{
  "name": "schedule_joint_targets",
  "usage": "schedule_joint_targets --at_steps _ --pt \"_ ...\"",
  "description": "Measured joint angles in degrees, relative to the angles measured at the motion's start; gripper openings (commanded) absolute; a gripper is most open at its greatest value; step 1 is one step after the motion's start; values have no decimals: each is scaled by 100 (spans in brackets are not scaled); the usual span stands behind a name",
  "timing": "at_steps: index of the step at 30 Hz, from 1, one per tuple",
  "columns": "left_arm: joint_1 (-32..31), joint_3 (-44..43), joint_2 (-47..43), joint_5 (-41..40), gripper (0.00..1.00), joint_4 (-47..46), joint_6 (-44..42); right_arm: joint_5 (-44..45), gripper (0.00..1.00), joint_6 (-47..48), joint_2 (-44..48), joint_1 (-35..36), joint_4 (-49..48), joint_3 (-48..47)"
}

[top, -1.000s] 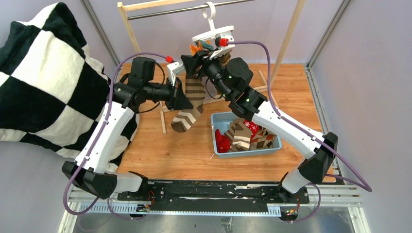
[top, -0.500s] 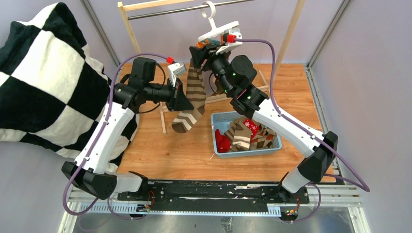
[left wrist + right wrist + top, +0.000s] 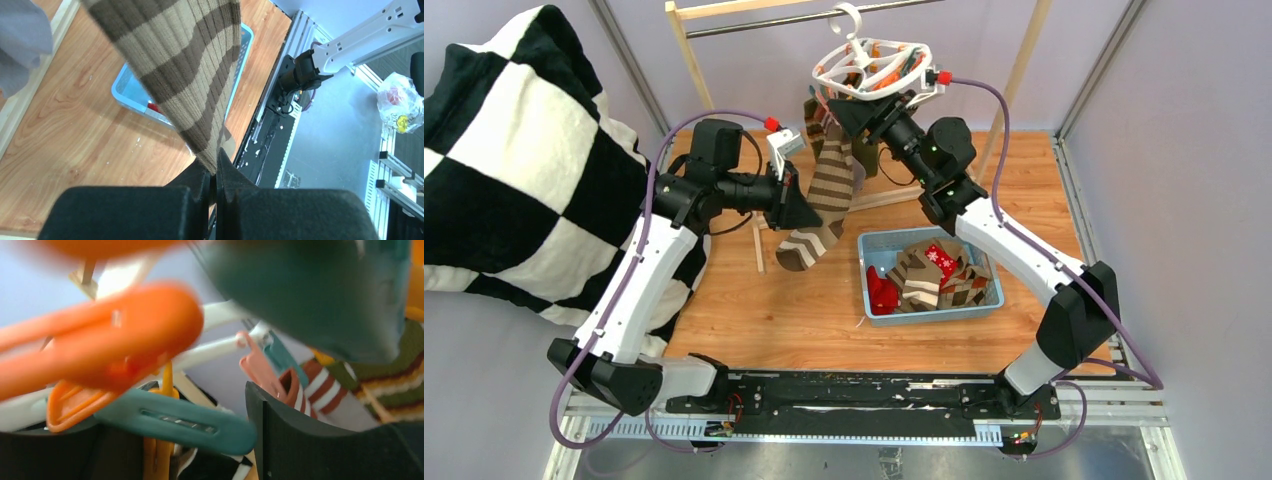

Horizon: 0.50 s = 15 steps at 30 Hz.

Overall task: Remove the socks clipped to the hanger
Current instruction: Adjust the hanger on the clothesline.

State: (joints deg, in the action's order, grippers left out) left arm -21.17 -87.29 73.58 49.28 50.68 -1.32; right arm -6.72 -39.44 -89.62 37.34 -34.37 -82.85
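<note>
The white oval hanger (image 3: 864, 62) hangs by its hook from the metal rod, with orange and teal clothespins under it. A taupe-brown striped sock (image 3: 822, 200) hangs from one clip; it also shows in the left wrist view (image 3: 185, 65). My left gripper (image 3: 796, 205) is shut on that sock's edge (image 3: 216, 160). My right gripper (image 3: 846, 108) is pressed up under the hanger, jaws open around a teal clothespin (image 3: 175, 420). A green, orange and white striped sock (image 3: 390, 375) hangs just beyond it. Its place in the right wrist view is at the right edge.
A light blue basket (image 3: 872, 250) on the wooden floor holds several removed socks, among them a red snowflake one (image 3: 941, 258) and argyle ones. The wooden rack's posts (image 3: 689, 60) flank the hanger. A black-and-white checkered blanket (image 3: 514, 160) hangs at the left.
My right gripper has shifted to the right under the hanger, tipping the ring up so its clips show from above. The left gripper has kept its hold on the striped sock.
</note>
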Motion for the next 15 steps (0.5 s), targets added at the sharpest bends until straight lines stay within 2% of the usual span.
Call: schedule_joint_targets --at_steps 1,5,7,15 --pt "0 0 -13 2 0 0 0 -229 72 -258 0 -68 -190 155" --pt "-2 0 -26 2 0 2 0 -883 91 -938 24 -111 -752 636" --pt "-2 0 -26 0 0 2 0 -1102 96 -1117 72 -109 -946 824" --pt "-2 0 -24 -90 0 2 2 -1292 100 -1198 638 -109 -1290 1473"
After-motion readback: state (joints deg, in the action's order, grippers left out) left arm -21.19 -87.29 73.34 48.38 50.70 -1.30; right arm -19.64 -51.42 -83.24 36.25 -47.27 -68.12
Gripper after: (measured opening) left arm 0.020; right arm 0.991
